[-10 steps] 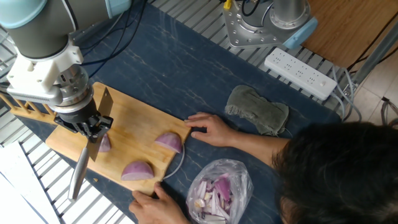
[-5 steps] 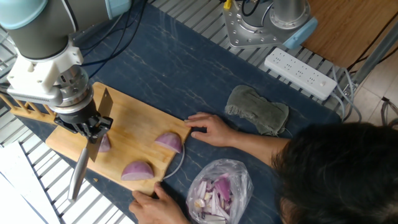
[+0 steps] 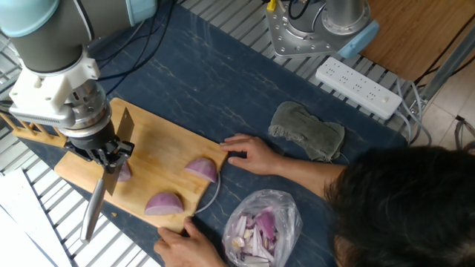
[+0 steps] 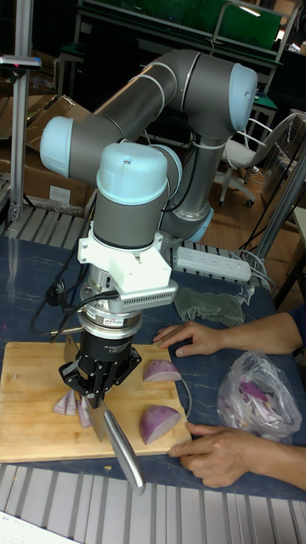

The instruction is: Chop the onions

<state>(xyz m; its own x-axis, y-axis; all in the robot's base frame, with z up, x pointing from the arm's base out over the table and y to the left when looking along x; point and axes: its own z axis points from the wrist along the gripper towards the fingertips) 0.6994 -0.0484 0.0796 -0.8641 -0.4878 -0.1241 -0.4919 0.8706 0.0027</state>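
End effector clenched on steel knife, over wooden cutting board.
Cut purple onion wedges lie directly beneath me; whole wedges sit toward the person's hands.

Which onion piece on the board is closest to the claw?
The small onion wedge right beside the knife, under the claw. The other two wedges lie farther along the board.

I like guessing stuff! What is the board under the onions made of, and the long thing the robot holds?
The cutting board looks like pale, matte wood, with faint grain. The knife in the gripper looks like shiny metal, bright and reflective. The onions are glossy purple.
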